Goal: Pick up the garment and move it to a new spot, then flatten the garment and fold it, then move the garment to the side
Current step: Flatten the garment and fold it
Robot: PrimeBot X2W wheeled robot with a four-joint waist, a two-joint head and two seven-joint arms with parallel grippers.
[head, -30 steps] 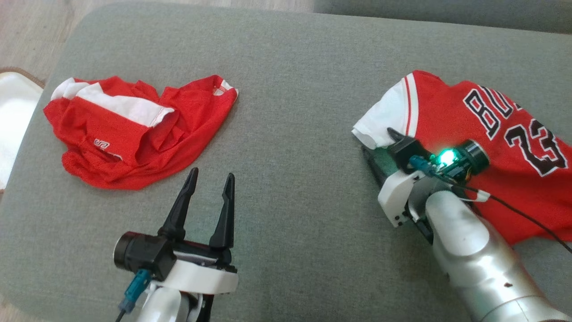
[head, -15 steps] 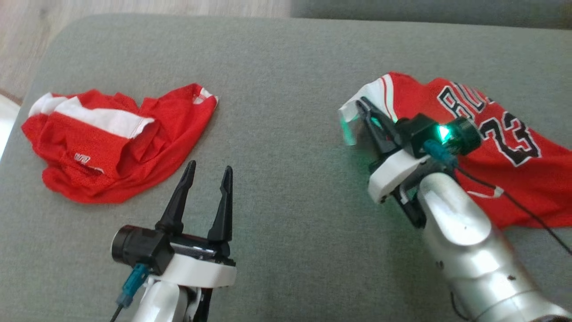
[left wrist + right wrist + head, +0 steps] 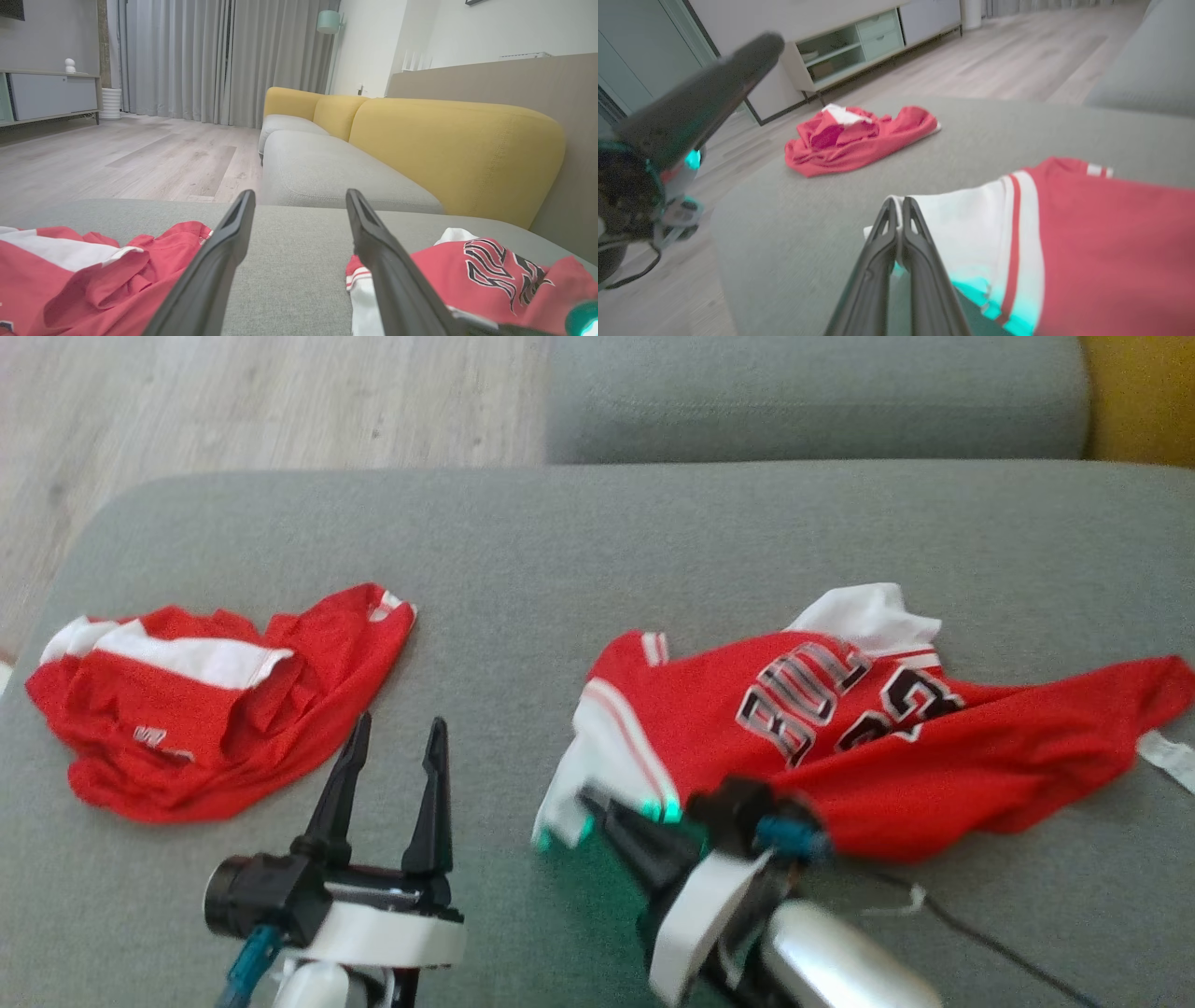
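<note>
The right gripper (image 3: 897, 205) is now pinching the white sleeve (image 3: 957, 224) of the red basketball jersey with black-and-white lettering (image 3: 840, 756). A second ago its fingers were standing apart beside that sleeve; now they are clenched flat together with the cloth edge between them. The jersey is bunching up and trailing behind the grip, and it is lying nearer the crumpled red-and-white garment (image 3: 187, 719) than before, though the head camera has also been swinging. By the look of it, the pick-up is done and the carry to a new spot is under way.

The left gripper (image 3: 398, 723) is hovering with its fingers spread and holding nothing, between the two garments.

The jersey is resting on the right half of the broad grey fabric cushion (image 3: 560, 541). Bare cushion is lying open between the garments and beyond them toward the far edge. The wooden floor (image 3: 233, 411) is dropping away past the rounded left corner, so dragging further left is probably risking crowding the other garment.
</note>
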